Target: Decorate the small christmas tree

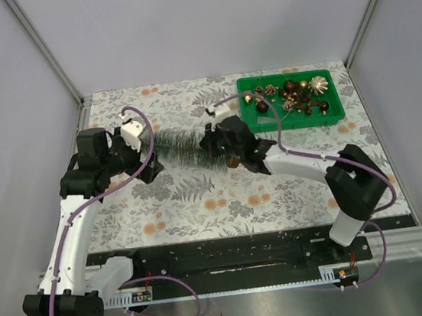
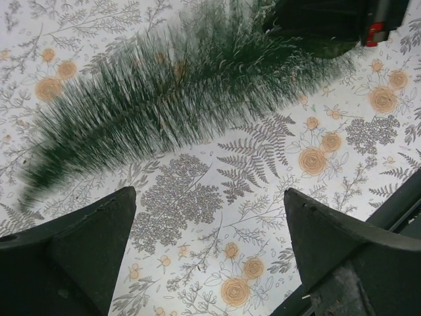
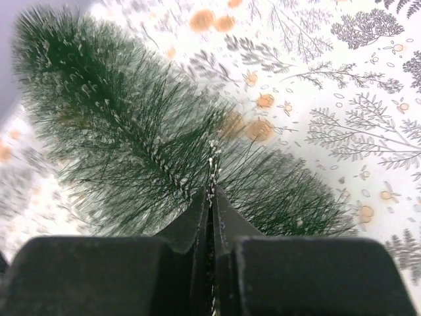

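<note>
The small christmas tree [image 1: 182, 143] lies on its side across the middle of the flowered tablecloth, dark green bristles with frosty tips. It runs across the left wrist view [image 2: 171, 99] and the right wrist view [image 3: 131, 138]. Its wood base is partly hidden behind the right gripper. My right gripper [image 1: 217, 143] is shut, its jaws pinched on bristles [image 3: 212, 168] at the tree's wide end. My left gripper [image 1: 149, 165] is open and empty, just near of the tree's thin tip, with bare cloth between its fingers [image 2: 85, 230].
A green plastic tray [image 1: 290, 99] of brown, gold and silver ornaments stands at the back right. White walls with metal posts close the table on three sides. The black rail with both arm bases runs along the near edge [image 1: 232, 267].
</note>
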`<state>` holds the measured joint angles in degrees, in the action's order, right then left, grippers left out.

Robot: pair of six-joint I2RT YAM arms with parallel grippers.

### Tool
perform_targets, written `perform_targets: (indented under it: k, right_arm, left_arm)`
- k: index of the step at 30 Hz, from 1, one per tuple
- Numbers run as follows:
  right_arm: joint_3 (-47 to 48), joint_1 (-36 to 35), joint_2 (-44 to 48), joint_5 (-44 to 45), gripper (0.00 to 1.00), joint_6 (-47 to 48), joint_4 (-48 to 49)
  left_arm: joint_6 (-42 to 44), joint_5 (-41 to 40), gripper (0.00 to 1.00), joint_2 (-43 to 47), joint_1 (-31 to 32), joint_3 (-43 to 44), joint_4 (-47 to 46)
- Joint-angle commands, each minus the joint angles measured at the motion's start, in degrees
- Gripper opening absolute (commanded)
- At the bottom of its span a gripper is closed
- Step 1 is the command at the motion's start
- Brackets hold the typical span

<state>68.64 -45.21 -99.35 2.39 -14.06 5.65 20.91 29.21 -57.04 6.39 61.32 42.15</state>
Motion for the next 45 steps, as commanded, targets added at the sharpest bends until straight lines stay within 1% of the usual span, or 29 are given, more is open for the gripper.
perform_targets:
  k: [1, 3, 4, 7, 9, 10, 13, 20, 21, 22, 24, 25, 26, 27, 28, 30, 31, 32, 33, 34, 35, 37, 39, 42, 45]
  right_arm:
    - [-16.84, 0.65, 5.48, 4.28, 0.00, -17.81, 39.55]
    - [-20.72, 1.35, 4.35, 4.73, 0.00, -22.82, 47.22]
    - [-22.83, 1.53, 3.21, 4.46, 0.00, -24.85, 52.57]
    - [-30.21, 1.71, -1.71, 6.83, 0.00, -30.39, 73.47]
    - [-32.60, 1.71, -5.66, 8.67, 0.00, -34.08, 82.37]
    - [-33.22, 1.71, -7.59, 9.64, 0.00, -35.58, 84.07]
    - [-34.71, 1.79, -8.23, 8.95, 0.00, -37.09, 84.09]
    - [-41.83, 1.88, -4.01, 9.48, 0.00, -35.42, 84.00]
    - [-42.27, 1.79, -3.49, 7.91, 0.05, -34.55, 84.00]
    - [-42.62, 1.79, -2.96, 6.24, 0.14, -34.02, 83.91]
    - [-43.15, 1.79, -1.47, 4.03, 0.25, -34.53, 83.39]
    - [-43.15, 1.88, -0.24, 3.24, 0.32, -34.63, 81.12]
    - [-42.98, 1.79, 2.21, 2.54, 0.41, -34.54, 77.01]
    - [-41.85, 1.79, 5.02, 1.66, 0.47, -33.93, 68.96]
    - [-39.83, 1.79, 9.05, 0.78, 0.49, -32.27, 59.05]
    - [-33.00, 1.44, 15.13, 0.25, 0.55, -27.53, 35.16]
    - [-30.09, 1.44, 16.80, 0.68, 0.58, -24.98, 27.13]
    - [-26.49, 1.44, 17.78, 1.55, 0.61, -22.61, 18.34]
    - [-23.24, 1.53, 18.31, 2.78, 0.64, -19.89, 11.82]
    - [-19.64, 1.44, 18.40, 4.71, 0.69, -17.25, 4.79]
    - [-15.86, 1.44, 17.97, 5.86, 0.77, -14.79, -1.46]
    - [-7.87, 1.44, 14.99, 8.58, 0.87, -9.69, -13.76]
    - [-0.48, 1.44, 11.39, 9.82, 0.93, -5.56, -21.44]
    - [9.19, 1.44, 5.16, 8.51, 0.98, 0.69, -27.60]
    - [20.71, 1.44, -2.49, 4.65, 0.99, 6.14, -33.58]
  left_arm:
    - [-3.24, 2.95, 0.99, 1.05, 0.02, -1.02, -2.60]
    - [-4.20, 3.22, 0.99, 1.22, -0.07, -1.73, -3.56]
    - [-4.99, 3.48, 0.99, 1.57, -0.07, -2.43, -4.52]
    - [-7.53, 3.75, 0.99, 2.72, -0.07, -4.71, -7.42]
    - [-8.95, 3.66, 0.99, 2.55, -0.07, -5.33, -8.31]
    - [-9.56, 3.75, 0.99, 2.37, -0.07, -5.68, -9.01]
    - [-10.45, 4.01, 0.99, 2.02, 0.02, -7.61, -11.73]
    - [-10.36, 3.66, 0.99, -1.06, 0.29, -9.20, -16.04]
    - [-10.62, 3.57, 0.99, -1.93, 0.29, -9.11, -16.40]
    - [-10.88, 3.75, 0.99, -2.63, 0.29, -8.68, -16.31]
    - [-10.97, 4.62, 0.99, -3.95, 0.20, -7.62, -15.26]
    - [-11.15, 5.15, 0.99, -4.40, 0.29, -7.18, -14.39]
    - [-10.98, 5.50, 0.99, -4.57, 0.29, -6.66, -13.51]
    - [-10.89, 5.50, 0.99, -4.49, 0.29, -6.39, -13.24]
    - [-10.71, 5.33, 0.99, -4.23, 0.29, -6.48, -13.15]
    - [-10.27, 5.07, 0.99, -3.61, 0.29, -6.21, -12.62]
    - [-10.10, 4.72, 0.99, -3.35, 0.29, -5.95, -12.27]
    - [-10.01, 4.54, 0.99, -3.08, 0.29, -5.69, -11.92]
    - [-9.92, 4.28, 0.99, -2.82, 0.29, -5.42, -11.66]
    - [-10.09, 3.93, 0.99, -2.73, 0.29, -4.99, -11.13]
    - [-10.27, 3.57, 0.99, -2.64, 0.29, -4.46, -10.60]
    - [-10.71, 2.52, 0.99, -2.99, 0.29, -3.49, -9.37]
    - [-10.80, 0.68, 0.99, -3.17, 0.29, -2.35, -8.23]
    - [-10.80, -1.96, 0.99, -2.82, 0.20, -1.12, -6.74]
    - [-12.02, -3.37, 0.99, -1.07, 0.11, -1.29, -6.21]
